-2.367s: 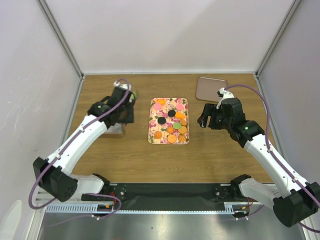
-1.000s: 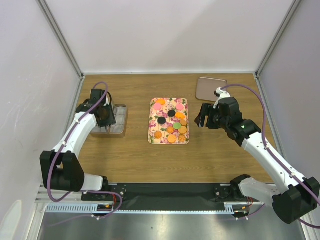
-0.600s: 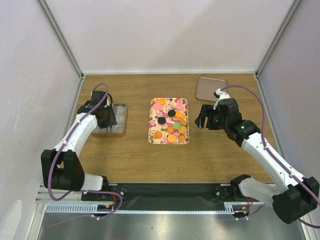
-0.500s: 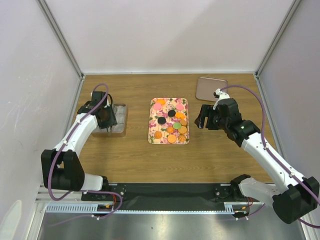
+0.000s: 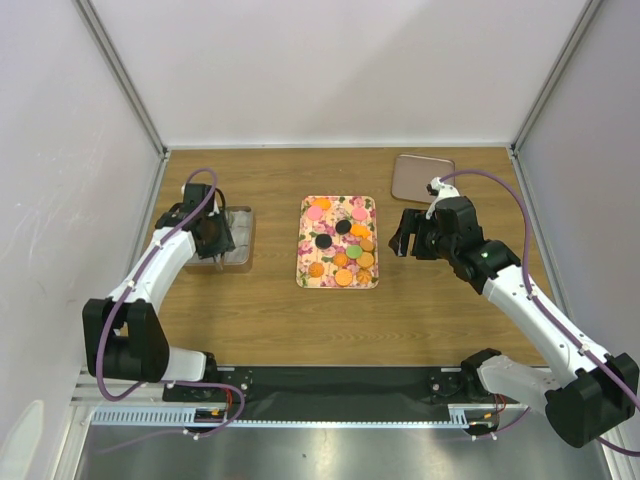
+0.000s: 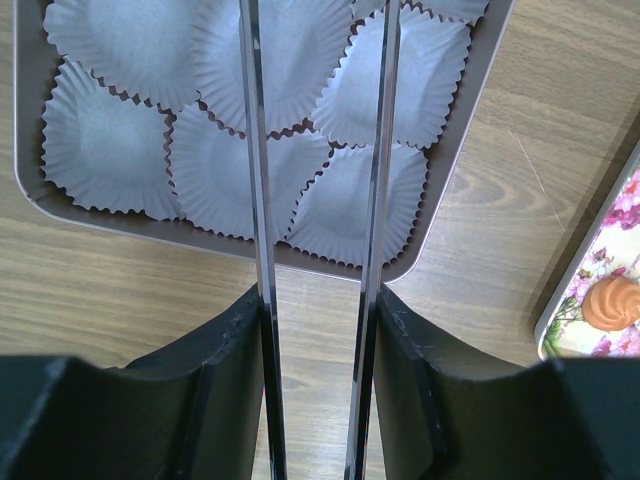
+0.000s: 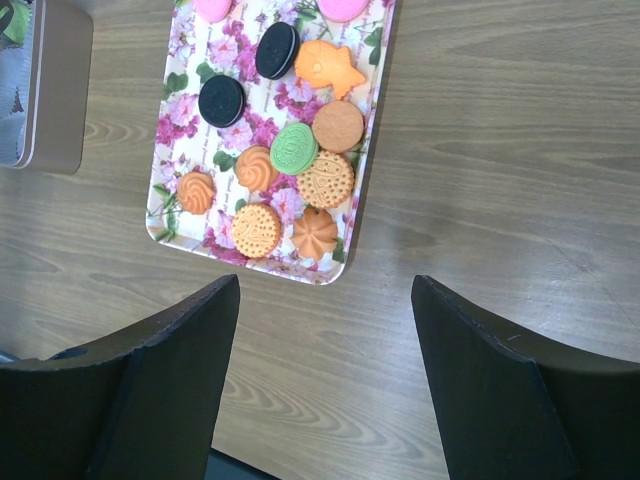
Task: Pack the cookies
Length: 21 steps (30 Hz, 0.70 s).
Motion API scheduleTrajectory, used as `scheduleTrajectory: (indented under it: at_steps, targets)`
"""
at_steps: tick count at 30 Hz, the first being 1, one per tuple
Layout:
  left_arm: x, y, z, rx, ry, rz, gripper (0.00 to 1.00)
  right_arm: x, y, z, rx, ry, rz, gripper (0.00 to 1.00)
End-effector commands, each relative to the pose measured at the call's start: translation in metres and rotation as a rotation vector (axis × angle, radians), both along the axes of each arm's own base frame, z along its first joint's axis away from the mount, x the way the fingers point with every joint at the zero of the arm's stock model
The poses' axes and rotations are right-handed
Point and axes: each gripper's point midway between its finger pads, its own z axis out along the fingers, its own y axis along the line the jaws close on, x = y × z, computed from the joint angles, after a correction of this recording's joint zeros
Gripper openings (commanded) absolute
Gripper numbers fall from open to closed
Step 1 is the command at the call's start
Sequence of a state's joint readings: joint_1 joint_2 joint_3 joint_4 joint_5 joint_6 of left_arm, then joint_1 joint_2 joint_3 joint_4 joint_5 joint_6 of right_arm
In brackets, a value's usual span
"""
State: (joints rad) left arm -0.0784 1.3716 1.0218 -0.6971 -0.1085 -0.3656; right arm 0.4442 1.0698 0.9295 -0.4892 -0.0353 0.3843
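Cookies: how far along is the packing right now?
Done: little, if anything; the paper cups seen in the box are empty. In hand: nothing; left gripper hovers open over the cups, right gripper open near the floral tray. Left: a dozen or more cookies on that tray.

Lab robot cell: white enclosure panels (image 5: 340,70), aluminium framing (image 5: 121,75), wooden bench (image 5: 260,310).

We reach our left arm (image 5: 160,263) forward along the left side, the wrist bent so the left gripper (image 5: 214,236) points down; its two thin fingers (image 6: 254,200) stand parted by a narrow gap, nothing between them. Our right arm (image 5: 530,306) stretches forward and inward from its base, the right gripper (image 5: 404,234) turned toward the middle and tilted down, its broad black fingers (image 7: 150,390) spread wide apart and holding nothing.
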Motion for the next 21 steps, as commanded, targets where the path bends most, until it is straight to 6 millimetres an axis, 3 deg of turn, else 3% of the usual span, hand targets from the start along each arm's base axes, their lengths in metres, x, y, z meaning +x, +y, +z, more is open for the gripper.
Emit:
scheduleTrajectory:
  at_steps: [1, 15, 21]
  targets:
    - [0.008, 0.003, 0.012, -0.003, -0.061, 0.013, 0.47, 0.003, 0.003, 0.01, 0.016, -0.039, 0.005, 0.76]
    - [-0.001, 0.007, 0.028, 0.018, -0.08, 0.004, 0.48, 0.001, 0.008, 0.015, 0.016, -0.042, 0.015, 0.76]
    - [-0.005, -0.006, 0.054, -0.001, -0.132, -0.046, 0.48, 0.001, 0.008, 0.018, 0.014, -0.047, 0.017, 0.76]
